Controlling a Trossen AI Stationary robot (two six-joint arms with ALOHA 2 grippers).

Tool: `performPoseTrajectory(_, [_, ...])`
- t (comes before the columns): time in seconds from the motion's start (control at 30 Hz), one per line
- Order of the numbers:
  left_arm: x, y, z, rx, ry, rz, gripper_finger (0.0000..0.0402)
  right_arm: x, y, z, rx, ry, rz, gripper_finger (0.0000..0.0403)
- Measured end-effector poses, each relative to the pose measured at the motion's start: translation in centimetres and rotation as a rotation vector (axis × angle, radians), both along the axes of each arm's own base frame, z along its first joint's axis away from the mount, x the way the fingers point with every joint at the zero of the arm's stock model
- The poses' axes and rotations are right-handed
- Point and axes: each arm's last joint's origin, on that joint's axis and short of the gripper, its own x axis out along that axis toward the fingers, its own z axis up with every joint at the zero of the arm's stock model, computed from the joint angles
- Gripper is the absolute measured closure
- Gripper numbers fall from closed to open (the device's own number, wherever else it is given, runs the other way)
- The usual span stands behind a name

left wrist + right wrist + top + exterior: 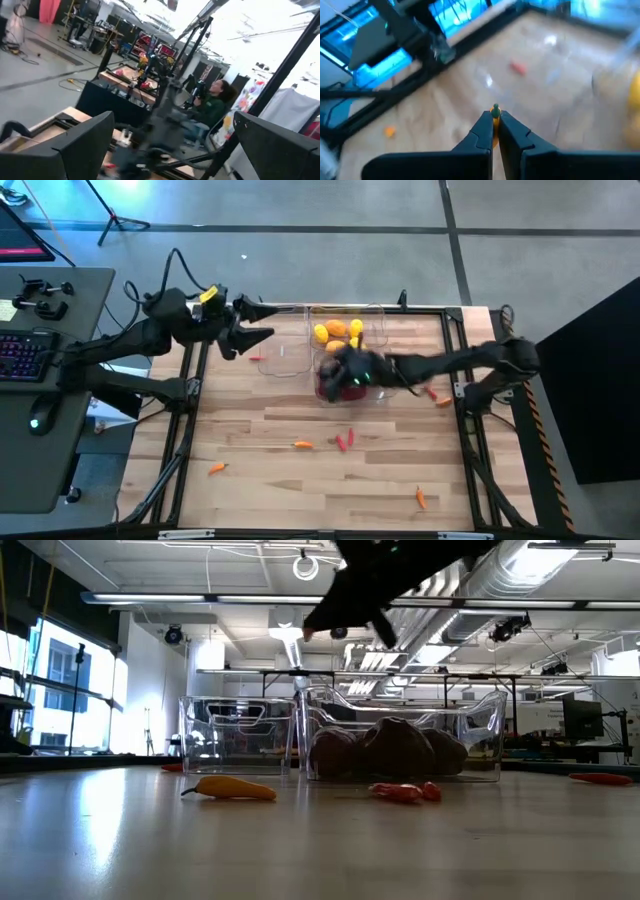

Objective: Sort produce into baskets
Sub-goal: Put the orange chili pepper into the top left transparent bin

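1. The right gripper (pixel 495 131) is seen closed on a small orange pepper (pixel 495 113), whose green stem tip shows just above the pinched fingertips in the right wrist view.
2. In the high view the right gripper (pixel 345 370) is held above the near end of the middle bin (pixel 378 395), over the dark red-purple rounds (pixel 328 387) lying in it.
3. In the low view this gripper (pixel 345 612) is found high above the bins, well clear of the table (pixel 300 850).
4. The left gripper (pixel 262 335) is held with its fingers spread wide and nothing between them, near the far left corner of the table, just beside the left bin (pixel 283 358).
5. In the left wrist view its two dark fingers (pixel 82 145) are seen far apart, with the room and a seated person (pixel 212 107) beyond.
6. Yellow and orange fruits (pixel 338 332) are gathered in the far bin (pixel 372 310).
7. The dark rounds (pixel 395 750) are seen through the clear wall of the middle bin in the low view, with the left bin (pixel 238 735) beside it.
8. Loose peppers are left on the table: two red ones (pixel 346 439), an orange one (pixel 302 444), another orange one (pixel 217 469) near the left front, one (pixel 421 498) near the right front, and one (pixel 442 401) at the right.
9. In the low view a yellow-orange pepper (pixel 230 789) and two red peppers (pixel 404 792) are seen lying in front of the bins.
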Motion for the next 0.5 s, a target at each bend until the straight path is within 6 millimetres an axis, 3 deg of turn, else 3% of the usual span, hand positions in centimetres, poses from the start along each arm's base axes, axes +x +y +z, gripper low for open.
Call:
performPoseTrajectory(0.1, [0.0,0.0,0.1,-0.003,-0.013,-0.01,0.0005,2.6,-2.7,-0.4,-0.048,-0.018,0.029,0.04])
performPoseTrajectory(0.27, [0.0,0.0,0.4,0.005,-0.037,0.004,0.0005,6.5,-5.5,-1.6,-0.106,0.033,0.083,0.0393])
performPoseTrajectory(0.4, [-0.1,0.0,0.4,0.004,-0.043,0.019,0.0005,8.4,-7.7,-1.7,-0.088,0.111,0.084,0.0375])
performPoseTrajectory(0.5, [-0.1,0.0,0.4,-0.004,-0.043,0.018,0.0005,9.1,-9.2,-0.9,-0.131,0.13,0.095,0.0338])
